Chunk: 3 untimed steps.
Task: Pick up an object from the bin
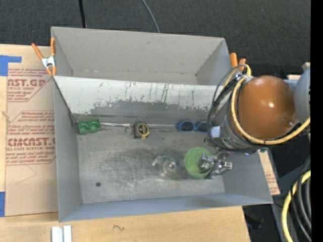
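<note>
My gripper (211,166) is low at the right of the bin floor, its metal fingers against the right side of a round green thing (193,161). Whether the fingers close on it cannot be made out. A small clear, shiny piece (165,164) lies just left of the green thing.
Along the back of the floor lie a green two-lobed block (89,127) at the left, a small dark and yellow round part (142,130) on a thin metal rod, and a blue looped thing (190,126) near the arm. The arm's orange dome hangs over the bin's right wall.
</note>
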Each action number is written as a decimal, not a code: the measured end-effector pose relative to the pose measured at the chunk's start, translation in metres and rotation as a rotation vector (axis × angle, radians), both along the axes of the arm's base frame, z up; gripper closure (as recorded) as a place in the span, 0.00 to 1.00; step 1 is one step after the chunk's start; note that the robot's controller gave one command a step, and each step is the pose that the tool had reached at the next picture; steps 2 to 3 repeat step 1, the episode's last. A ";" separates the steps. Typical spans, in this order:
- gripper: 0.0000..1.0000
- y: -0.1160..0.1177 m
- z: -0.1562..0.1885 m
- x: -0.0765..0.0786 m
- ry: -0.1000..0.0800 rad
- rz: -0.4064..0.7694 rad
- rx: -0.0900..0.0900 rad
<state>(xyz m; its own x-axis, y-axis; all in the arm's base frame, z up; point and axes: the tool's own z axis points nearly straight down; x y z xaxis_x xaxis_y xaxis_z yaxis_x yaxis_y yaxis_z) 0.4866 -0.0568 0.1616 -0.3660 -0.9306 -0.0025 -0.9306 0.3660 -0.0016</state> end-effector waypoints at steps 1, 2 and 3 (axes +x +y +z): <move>1.00 0.001 0.007 0.000 0.002 -0.001 0.000; 1.00 0.001 0.007 0.000 0.002 -0.001 0.000; 1.00 0.001 0.007 0.000 0.002 -0.001 0.000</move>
